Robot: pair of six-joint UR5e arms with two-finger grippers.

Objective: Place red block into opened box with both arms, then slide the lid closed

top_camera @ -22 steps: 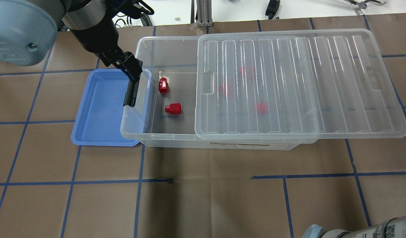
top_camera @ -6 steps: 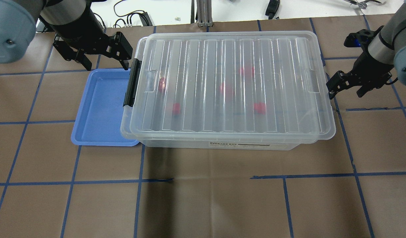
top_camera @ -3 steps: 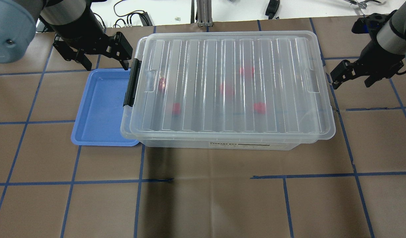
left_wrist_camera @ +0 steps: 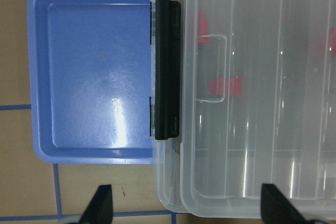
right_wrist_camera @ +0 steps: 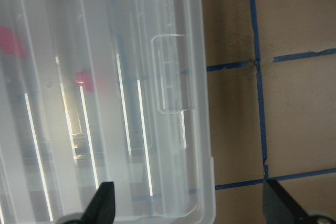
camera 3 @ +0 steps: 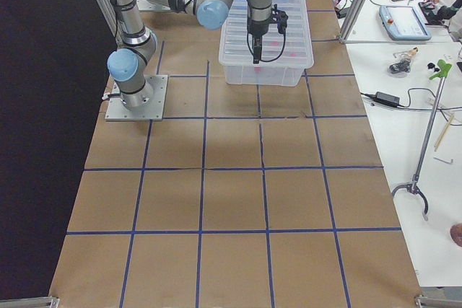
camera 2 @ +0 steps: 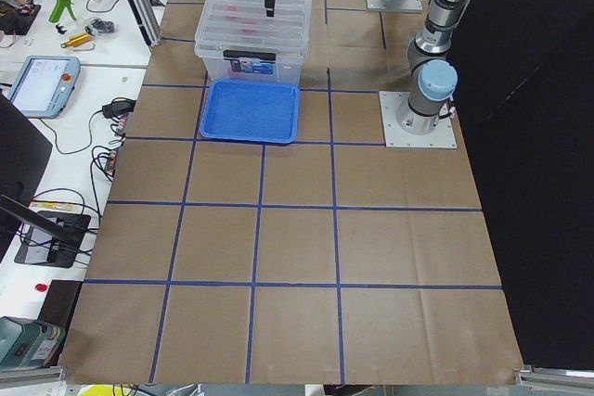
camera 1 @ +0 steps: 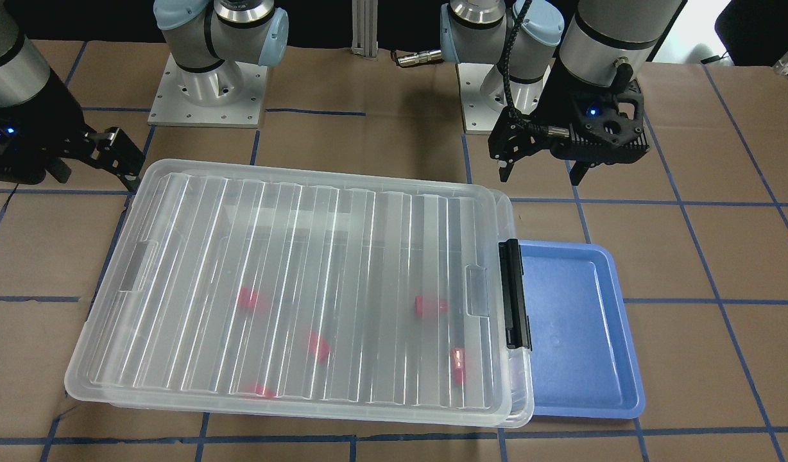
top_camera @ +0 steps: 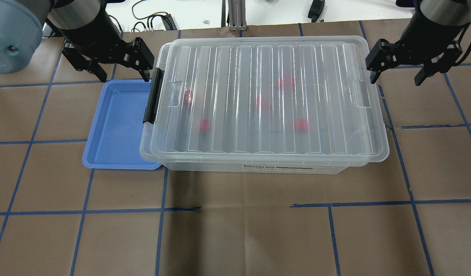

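The clear ribbed lid lies fully over the box, and its black latch bar is at the left end. Several red blocks, such as one and another, show blurred through the lid. My left gripper hangs open and empty above the box's far left corner, beside the latch. My right gripper hangs open and empty off the box's far right corner, clear of the lid's edge. Neither gripper touches anything.
An empty blue tray sits against the box's left end, under the latch. Brown paper with blue tape lines covers the table. The arm bases stand behind the box.
The lid, earlier slid off to the right with the left gripper at the latch end, now covers the box. In the last second the right gripper moved in toward the lid's right edge.
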